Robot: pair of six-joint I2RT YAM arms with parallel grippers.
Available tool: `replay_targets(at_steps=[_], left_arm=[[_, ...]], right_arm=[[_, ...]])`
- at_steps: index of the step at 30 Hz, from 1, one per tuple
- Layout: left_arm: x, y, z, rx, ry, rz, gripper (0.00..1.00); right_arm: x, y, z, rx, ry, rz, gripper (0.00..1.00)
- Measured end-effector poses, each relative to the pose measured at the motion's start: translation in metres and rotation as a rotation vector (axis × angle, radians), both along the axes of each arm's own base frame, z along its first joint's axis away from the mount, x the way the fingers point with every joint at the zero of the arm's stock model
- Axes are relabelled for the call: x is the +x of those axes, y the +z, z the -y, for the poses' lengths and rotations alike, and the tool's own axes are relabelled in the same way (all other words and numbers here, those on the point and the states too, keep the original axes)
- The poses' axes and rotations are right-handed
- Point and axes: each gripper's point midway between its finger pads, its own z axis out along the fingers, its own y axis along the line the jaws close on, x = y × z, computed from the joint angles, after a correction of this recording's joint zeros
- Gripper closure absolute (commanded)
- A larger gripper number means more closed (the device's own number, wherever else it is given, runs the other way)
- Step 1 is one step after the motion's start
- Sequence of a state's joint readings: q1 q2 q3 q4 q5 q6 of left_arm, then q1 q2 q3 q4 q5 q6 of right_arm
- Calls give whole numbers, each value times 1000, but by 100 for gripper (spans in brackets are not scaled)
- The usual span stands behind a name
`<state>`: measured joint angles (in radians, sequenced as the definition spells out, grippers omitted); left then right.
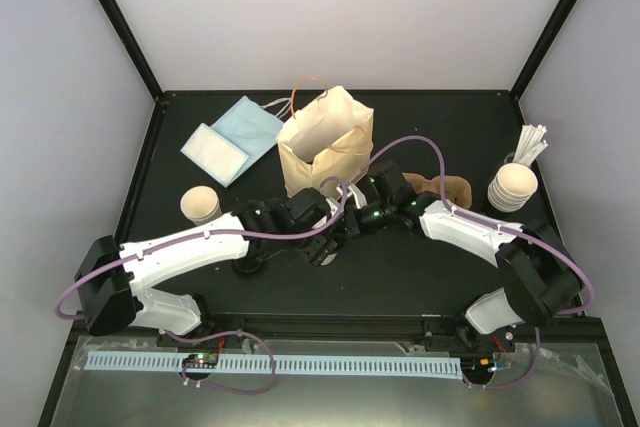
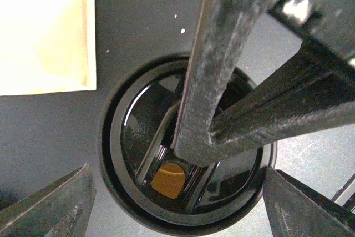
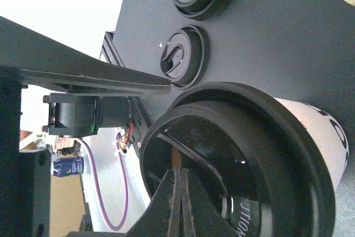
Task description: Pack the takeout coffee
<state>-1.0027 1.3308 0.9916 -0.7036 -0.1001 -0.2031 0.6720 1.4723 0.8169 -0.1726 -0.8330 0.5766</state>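
Lidded cup [image 3: 260, 137]: white wall, black lid, on the table between the arms
Right claw [image 3: 181, 181]: closed, tips together on top of the lid
Left claw [image 2: 180, 206]: open, one finger on each side of the lidded cup
Loose lids [image 3: 183, 54]: two, black, flat on the table beyond the cup
Cream paper cup [image 1: 200, 204]: alone at left, well apart from both claws
Paper bag [image 1: 325, 142]: upright, behind the claws
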Motion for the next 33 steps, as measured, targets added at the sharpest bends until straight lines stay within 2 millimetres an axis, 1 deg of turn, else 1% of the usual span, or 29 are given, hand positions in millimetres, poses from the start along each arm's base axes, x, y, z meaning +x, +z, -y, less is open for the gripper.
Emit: replay_targets(at_steps=[7,16,18,23,25,28,33], left_arm=[[3,16,3,-36,3,28,14],[4,17,4,-42,5,33,15],[4,18,4,-44,5,34,15],[5,19,6,-53,5,40,15],[5,19,6,-52,5,39,15],[5,18,5,-53,6,39,15],[2,18,1,-63,13,40,14]], right_arm=[[-1,0,0,-2,2,-1,99],[-2,2,0,-3,9,-16,99],[-1,7,-1,-4,10,-17,99],[5,35,-7,37,18,38,99],[6,42,-7,47,21,54,99],[6,44,-7,44,23,57,99],[5,38,-4,16,17,54,99]])
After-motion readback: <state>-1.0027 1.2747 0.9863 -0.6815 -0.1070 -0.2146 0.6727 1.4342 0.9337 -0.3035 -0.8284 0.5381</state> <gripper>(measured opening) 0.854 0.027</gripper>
